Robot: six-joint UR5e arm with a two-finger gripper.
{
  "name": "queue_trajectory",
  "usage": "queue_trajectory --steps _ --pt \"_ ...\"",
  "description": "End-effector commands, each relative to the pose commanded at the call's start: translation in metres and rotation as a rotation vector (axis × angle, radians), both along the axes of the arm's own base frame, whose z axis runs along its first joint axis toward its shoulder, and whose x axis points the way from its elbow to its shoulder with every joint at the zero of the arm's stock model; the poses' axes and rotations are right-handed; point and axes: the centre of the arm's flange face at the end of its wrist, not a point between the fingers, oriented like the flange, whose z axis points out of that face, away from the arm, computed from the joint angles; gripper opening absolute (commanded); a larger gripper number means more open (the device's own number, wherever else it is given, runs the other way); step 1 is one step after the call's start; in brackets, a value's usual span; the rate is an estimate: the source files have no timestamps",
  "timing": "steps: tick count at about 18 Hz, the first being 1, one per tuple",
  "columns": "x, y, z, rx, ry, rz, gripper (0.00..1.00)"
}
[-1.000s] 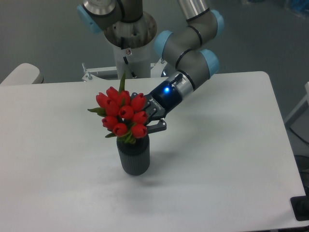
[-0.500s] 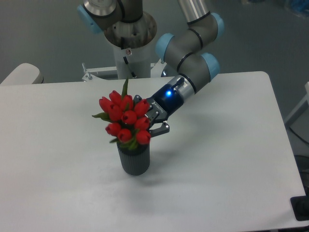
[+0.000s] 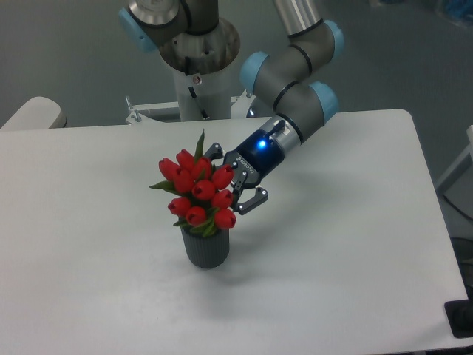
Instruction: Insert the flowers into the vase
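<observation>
Flowers (image 3: 198, 190) centre-left of frame, bunch of red tulip buds with green leaves, sitting in the mouth of vase (image 3: 206, 247). Stems down inside the vase, hidden below the rim. Long axis of bunch near upright, tilted a little so heads lean toward upper left, one green leaf tip sticking up at the top. Bunch wider than the vase, buds overhanging the rim on both sides.

Gripper (image 3: 238, 180) just right of the bunch, reaching in from upper right of frame, pointed down-left. Black fingers (image 3: 253, 204) spread apart, one at the upper edge of the bunch near the top buds, the other lower right beside the bottom buds. Lower finger reaching the buds with no visible gap; upper finger partly behind the blooms, contact there cannot be told. Nothing pinched between them as far as visible. Blue light on at the wrist (image 3: 259, 143).

Vase dark grey, ribbed, upright on white table (image 3: 347, 244), slightly below and left of frame centre. Arm (image 3: 295, 81) folded over the table's upper middle, base column (image 3: 196, 66) at top centre behind the table's far edge. Pale rounded object (image 3: 31, 115) at left edge, partly cut off.
</observation>
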Motion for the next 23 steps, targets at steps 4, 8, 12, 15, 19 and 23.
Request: queue_trajectory --steps 4,8,12,15,19,23 --pt "0.001 -0.002 -0.007 -0.069 0.034 -0.001 0.81" --pt "-0.002 -0.004 -0.004 -0.069 0.039 0.005 0.84" --pt "-0.018 -0.019 0.001 -0.065 0.049 0.047 0.90" --pt "-0.032 -0.035 0.020 -0.056 0.091 0.087 0.93" --pt "-0.065 -0.052 0.039 -0.089 0.162 0.141 0.99" --pt "-0.097 -0.061 0.050 -0.192 0.254 0.178 1.00"
